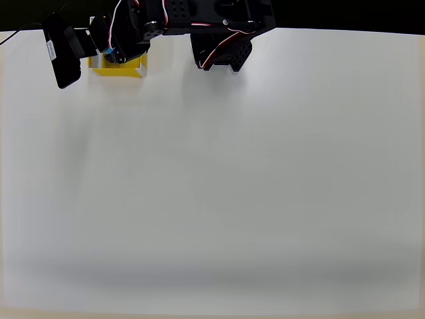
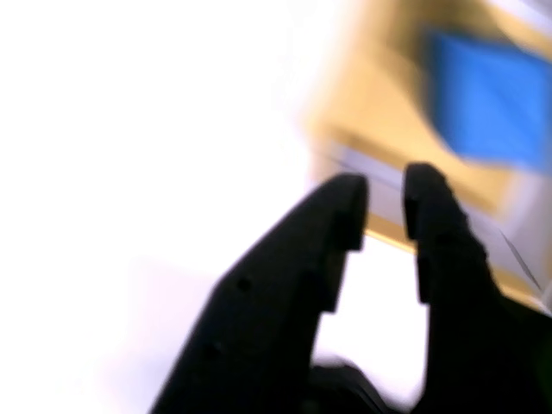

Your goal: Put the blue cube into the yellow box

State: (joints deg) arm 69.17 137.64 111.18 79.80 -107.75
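In the wrist view the blue cube (image 2: 492,103) lies inside the yellow box (image 2: 379,112), up and to the right of my fingertips. My gripper (image 2: 384,194) is black and holds nothing. Its two fingers stand a narrow gap apart, high above the box. The picture is blurred. Seen from overhead, the yellow box (image 1: 119,68) sits at the table's far left edge, partly covered by the arm, with a speck of blue (image 1: 110,52) showing at its top.
The arm's black base and motors (image 1: 219,33) run along the far edge of the white table (image 1: 212,186). A black wrist part (image 1: 63,56) hangs left of the box.
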